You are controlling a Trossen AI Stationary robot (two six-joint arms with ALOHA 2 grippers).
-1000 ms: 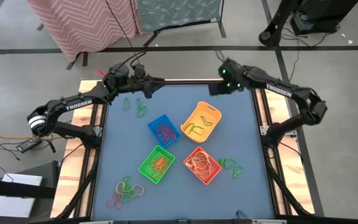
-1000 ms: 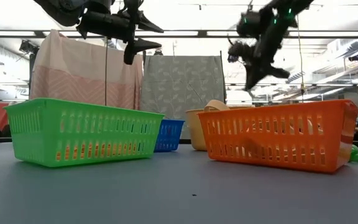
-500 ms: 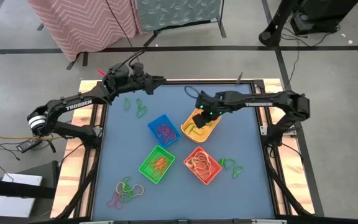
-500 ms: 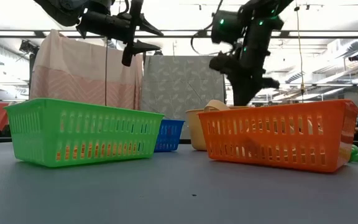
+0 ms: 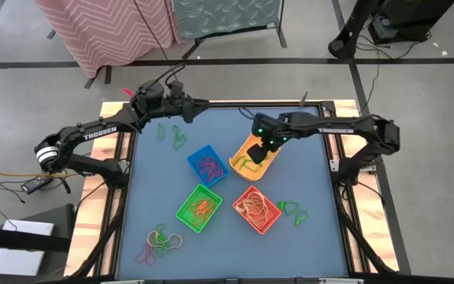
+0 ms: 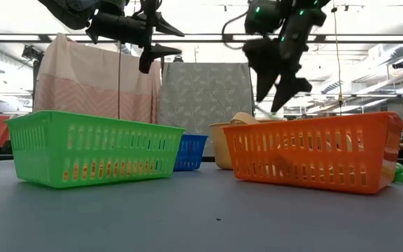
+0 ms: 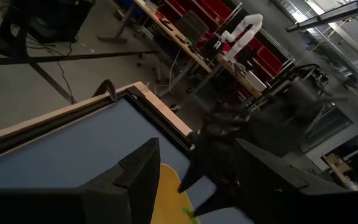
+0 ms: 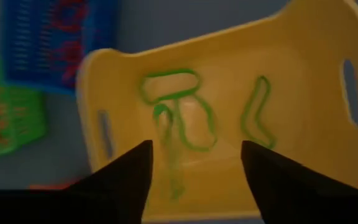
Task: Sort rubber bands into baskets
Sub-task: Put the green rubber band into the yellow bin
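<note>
Loose thin green rubber bands (image 5: 161, 241) lie at the blue desk's (image 5: 306, 181) near edge. Mid-desk, the right gripper (image 5: 260, 145) hovers with jaws released above the yellow rounded plastic basket (image 8: 303, 56) holding green bands. Farther back, the left gripper (image 5: 186, 111) hangs, jaws parted, empty.

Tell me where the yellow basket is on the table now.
In the high view, the yellow basket sits right of centre toward the table's far edge, beside the blue basket and above the orange basket, under the right gripper.
</note>
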